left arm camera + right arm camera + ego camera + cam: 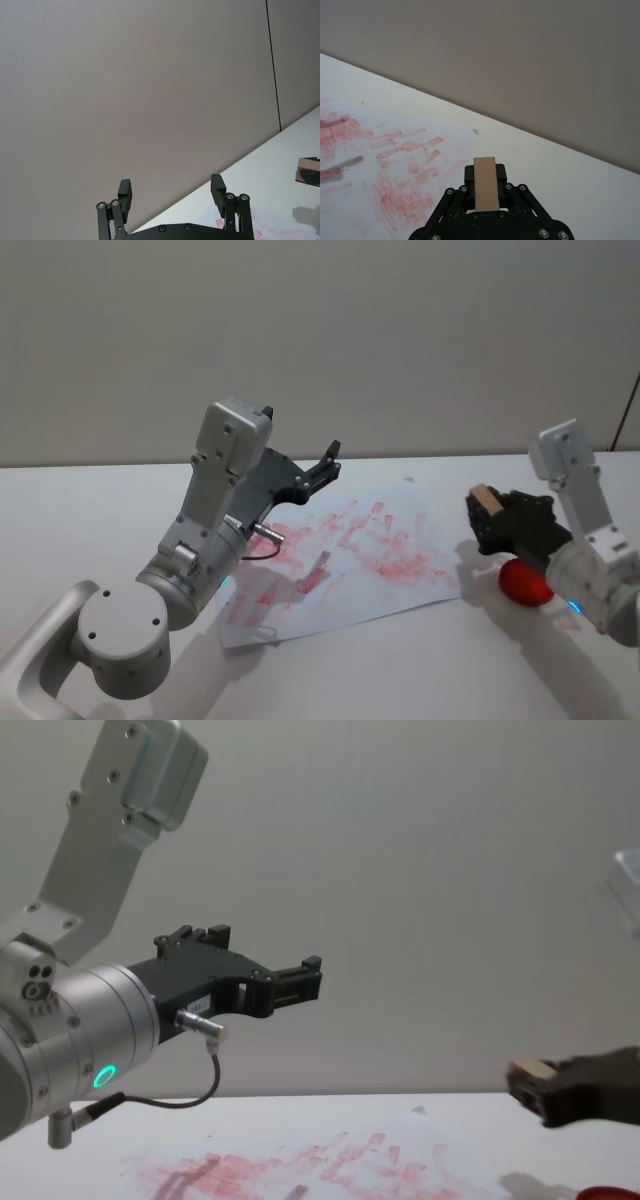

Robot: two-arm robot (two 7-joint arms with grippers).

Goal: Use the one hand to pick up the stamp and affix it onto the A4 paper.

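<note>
"Tan wood between your fingers: is that the stamp (484, 498)?"

"Yes. My right hand (490, 512) is gripping it, closed on its sides. I am holding it raised off the bench (90, 510), just beyond the right edge of the A4 paper (380, 540) and near the red ink pad (525, 582). I am judging the pick-up done, with the carry to the sheet as the step in hand."

"What is the next move asking of you?"

"I am expecting a sweep to my left over the paper, then a turn of the printing face downward and a straight press. Which face is carrying the ink, I cannot tell. The sheet is lying loose, so a slanted push could be dragging it."

"And your other arm?"

"My left hand (328, 462) is hanging idle with its fingers spread apart, lifted above the paper's far left part."

"How are the surroundings looking?"

"I am working over a plain white bench, with a bare grey wall (400, 340) rising behind it. Smeared red prints are covering much of the paper, so I am looking for a clean patch near its right corner."
</note>
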